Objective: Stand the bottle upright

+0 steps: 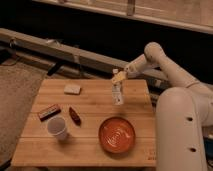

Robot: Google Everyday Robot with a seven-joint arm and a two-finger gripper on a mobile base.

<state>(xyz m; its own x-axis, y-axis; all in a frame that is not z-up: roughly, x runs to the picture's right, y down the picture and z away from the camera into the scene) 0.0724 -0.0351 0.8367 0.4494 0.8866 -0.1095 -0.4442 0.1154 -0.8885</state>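
The bottle (117,94) is small and white with a speckled label band. It hangs upright above the wooden table (90,100), near the far right part. My gripper (119,77) is closed on the bottle, at its cap. It holds the bottle up off the table. The white arm (165,62) reaches in from the right.
A pale block (72,89) lies at the far left of the table. A brown bar (49,111), a small dark red object (75,115) and a white paper cup (58,128) are at the front left. An orange plate (117,134) sits at the front right. The robot's white body (180,130) stands beside the table's right edge.
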